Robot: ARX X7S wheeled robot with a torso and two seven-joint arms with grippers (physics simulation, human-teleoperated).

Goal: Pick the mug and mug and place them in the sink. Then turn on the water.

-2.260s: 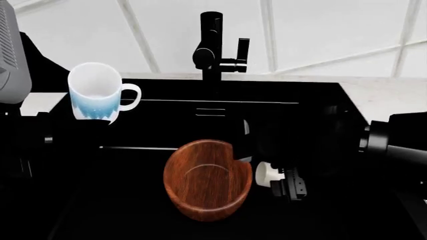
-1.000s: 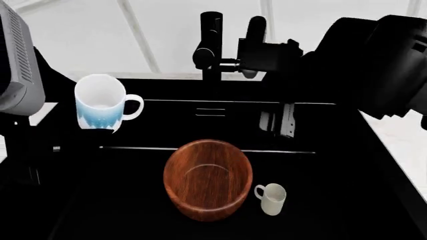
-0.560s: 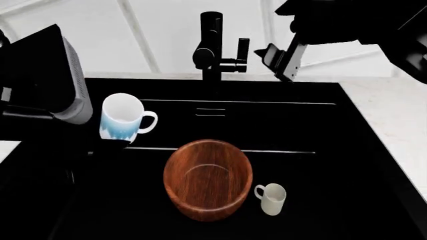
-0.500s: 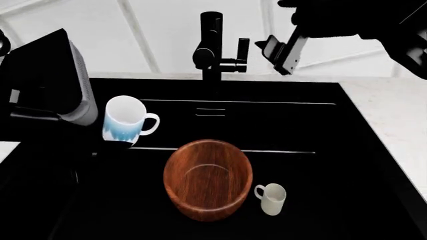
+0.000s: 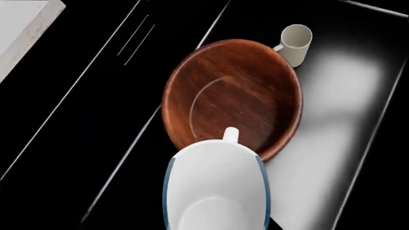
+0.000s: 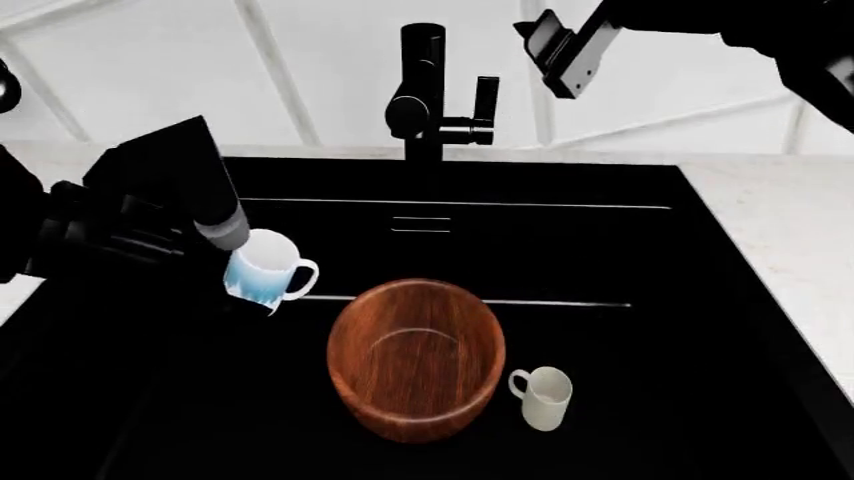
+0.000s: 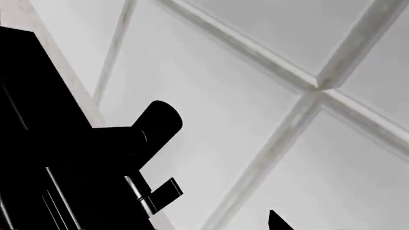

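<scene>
The blue-patterned mug (image 6: 267, 272) has moved lower into the sink (image 6: 641, 250), right gripper (image 6: 567, 45) higher.

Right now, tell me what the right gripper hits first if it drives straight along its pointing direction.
The right gripper points toward the white tiled wall above the tap. The wall probably comes first; the tap sits beside that line, though depth is unclear.
</scene>
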